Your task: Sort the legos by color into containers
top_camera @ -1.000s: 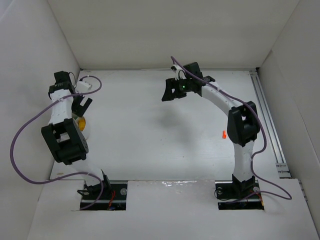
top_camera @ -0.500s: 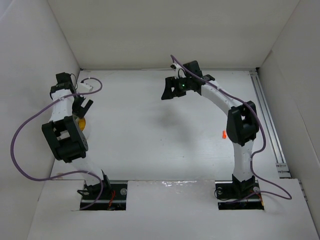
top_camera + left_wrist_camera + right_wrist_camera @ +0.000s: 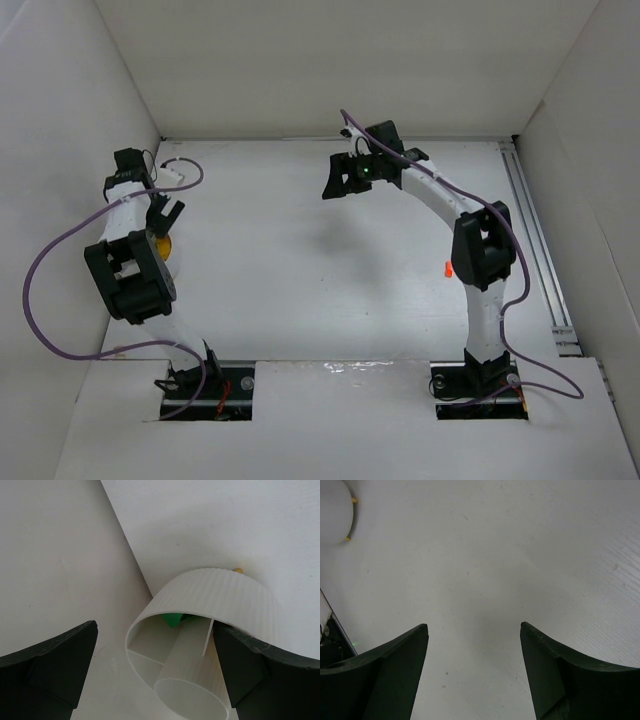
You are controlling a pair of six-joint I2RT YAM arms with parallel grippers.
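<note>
My left gripper (image 3: 165,214) is open by the left wall. In the left wrist view its jaws (image 3: 154,628) straddle an upright ribbed whitish container (image 3: 220,597), divided into compartments around a central tube. A green lego (image 3: 174,618) sits inside, and a yellow bit (image 3: 239,570) peeks from behind. From the top, a yellow-orange patch (image 3: 160,247) shows under that arm. My right gripper (image 3: 336,184) is open and empty, raised over bare floor (image 3: 472,625). An orange lego (image 3: 449,268) lies beside the right arm. Other legos are hidden.
White walls enclose the floor on the left, back and right; the left wall (image 3: 55,555) is close to the left gripper. The same whitish container (image 3: 334,511) with yellow bits at its edge shows far off in the right wrist view. A metal rail (image 3: 540,250) runs along the right side.
The left arm has shifted slightly, its wrist dropping a little toward the container. The right arm has not visibly moved.
</note>
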